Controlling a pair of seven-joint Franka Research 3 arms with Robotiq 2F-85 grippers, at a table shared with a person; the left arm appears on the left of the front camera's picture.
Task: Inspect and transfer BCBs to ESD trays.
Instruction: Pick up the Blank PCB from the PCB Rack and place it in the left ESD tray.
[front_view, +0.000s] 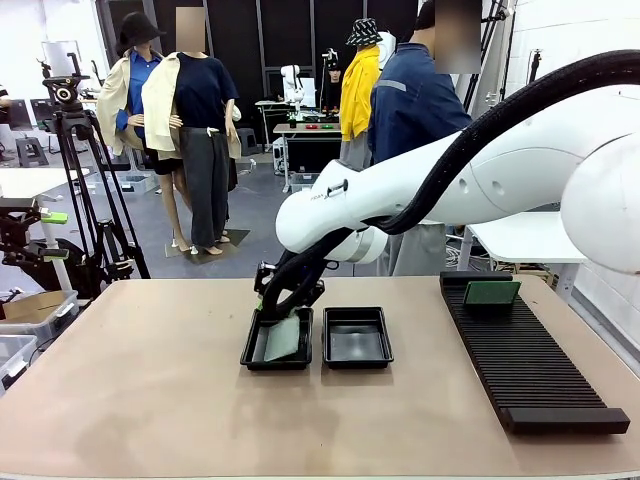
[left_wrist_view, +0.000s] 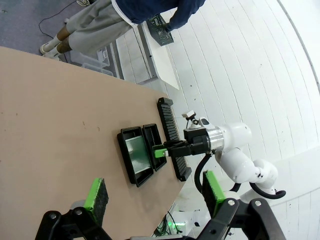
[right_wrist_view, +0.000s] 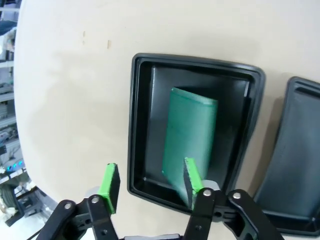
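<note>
bcb (right_wrist_view: 192, 132) lies in the left-hand esd tray (right_wrist_view: 141, 125), my right claw (right_wrist_view: 150, 170) apart
its long axis runs straight away from me, near end right beside one pad (right_wrist_view: 190, 172); nothing clamped, so i'd say a straight lift clears it.

We see a pale tan bench (front_view: 150, 380), plain apart from a few faint darker marks. The two ESD trays (front_view: 357, 340) are glossy black, and the BCB (right_wrist_view: 192, 130) in one of them is a flat mid green. The rack (front_view: 530, 370) is matt black with fine ribs across it, and the second BCB (front_view: 491, 293) on it looks a darker green. The right arm (front_view: 480, 185) is white and its ribbed hose (front_view: 470, 140) is black. The right pincer (right_wrist_view: 150, 177) and the left pincer (left_wrist_view: 154, 192) are both black with bright green pads. The person's jacket (front_view: 410, 110) is navy with a pale band, and the trousers (left_wrist_view: 95, 25) are light grey. The wall (left_wrist_view: 240, 65) is white brick.
</note>
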